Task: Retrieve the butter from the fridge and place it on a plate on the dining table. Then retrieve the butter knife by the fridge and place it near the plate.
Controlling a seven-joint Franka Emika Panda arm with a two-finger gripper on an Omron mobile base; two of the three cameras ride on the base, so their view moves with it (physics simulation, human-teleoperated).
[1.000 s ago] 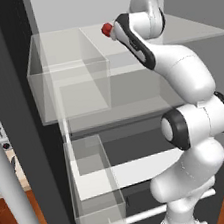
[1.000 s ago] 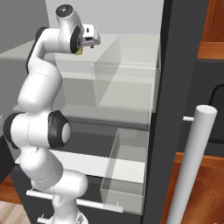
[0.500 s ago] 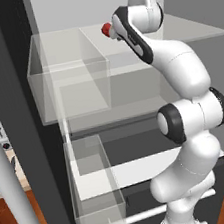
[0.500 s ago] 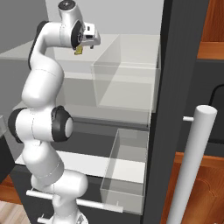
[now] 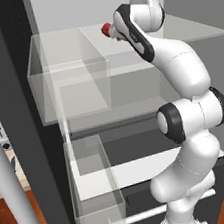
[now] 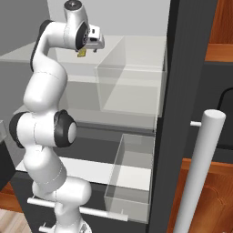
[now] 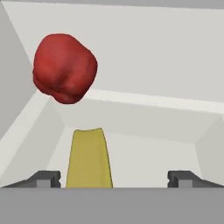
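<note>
The fridge (image 5: 10,83) stands open and my arm reaches onto its upper shelf. There the butter (image 7: 89,159), a small yellow-olive stick, lies on the white shelf floor and points away from the hand. My gripper (image 7: 114,178) is open around the stick's near end, which sits closer to the left fingertip (image 7: 43,178) than to the right one. From the right base view the butter (image 6: 82,53) peeks out just under the gripper (image 6: 86,49). Plate, dining table and butter knife are out of view.
A round red item (image 7: 64,68) sits just beyond the butter, to its left, also seen as the red item (image 5: 106,30) by the hand. Clear bins (image 5: 75,89) (image 6: 132,91) flank the shelf, a lower clear drawer (image 5: 95,192) juts out, and the white door handle (image 6: 200,173) stands close on the right.
The arm's elbow has risen a little and the hand has settled slightly further onto the shelf. The butter and the red item have not moved.
</note>
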